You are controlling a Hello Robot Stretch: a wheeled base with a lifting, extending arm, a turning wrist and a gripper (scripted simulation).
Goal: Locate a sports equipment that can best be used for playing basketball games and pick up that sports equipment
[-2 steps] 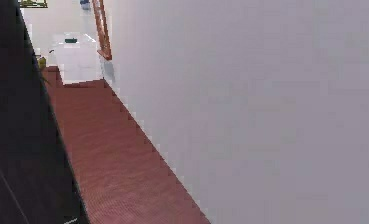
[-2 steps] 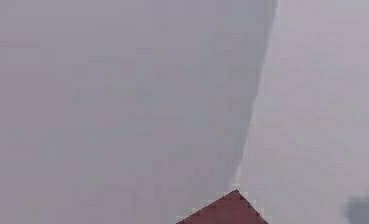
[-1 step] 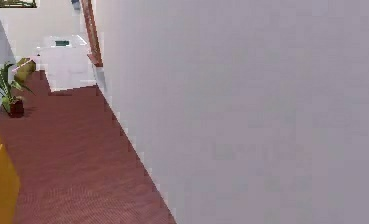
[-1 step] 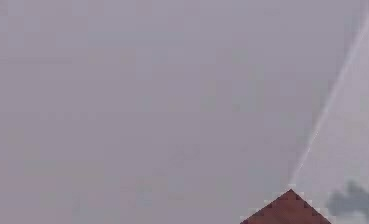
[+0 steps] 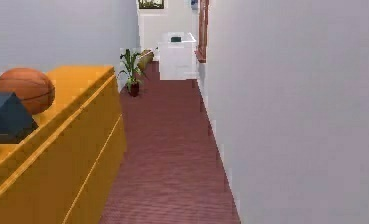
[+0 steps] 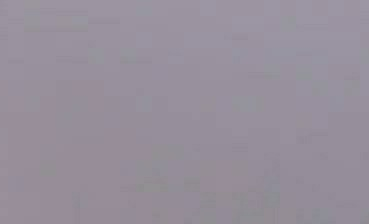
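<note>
An orange-brown basketball point(image 5: 25, 89) rests on top of a long orange cabinet point(image 5: 77, 140) at the forward view's left. Just in front of the ball, on the same cabinet top, lies a dark blue-grey angular object point(image 5: 8, 118). The arm side view holds a plain grey wall point(image 6: 182, 110) close by.
A narrow corridor with dark red floor point(image 5: 172, 150) runs ahead between the cabinet and a grey wall point(image 5: 292, 110) on the right. A potted plant point(image 5: 130, 70) stands past the cabinet's far end. A white box-like unit point(image 5: 178, 55) stands at the corridor's end.
</note>
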